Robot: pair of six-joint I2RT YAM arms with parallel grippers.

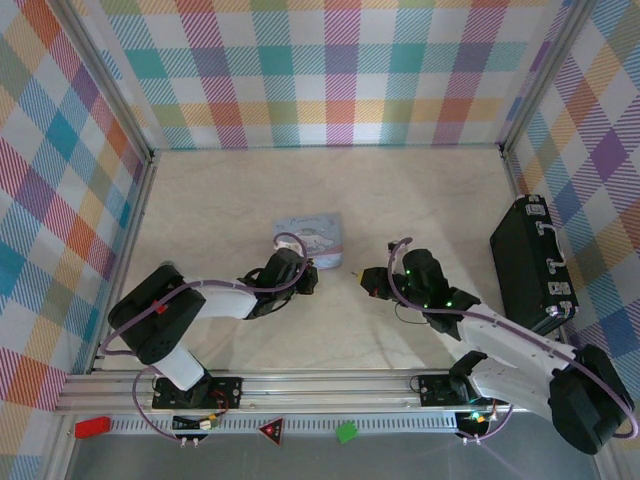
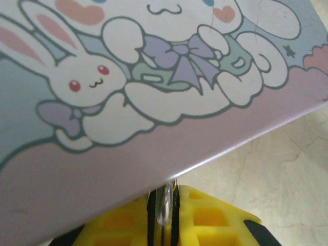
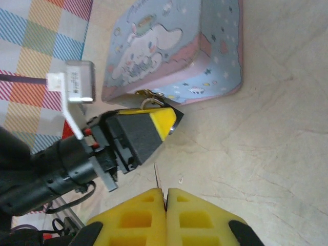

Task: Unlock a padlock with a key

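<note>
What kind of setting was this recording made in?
Most likely a lab test cell for robot manipulation: a pale table boxed in by plaid walls, two arms bolted to an aluminium rail at its near edge, and staged props like a cartoon tin and a black case.

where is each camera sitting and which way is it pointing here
Top external: above and behind the bases, looking down on the table; both arms show, left gripper at the cartoon tin, right gripper nearby.
Left wrist: close against the tin's printed lid; its yellow jaws pinch a silvery piece, probably the padlock.
Right wrist: low over the table, facing the tin's side and the left gripper; its jaws grip the key.
Shared: all three see the tin.
</note>
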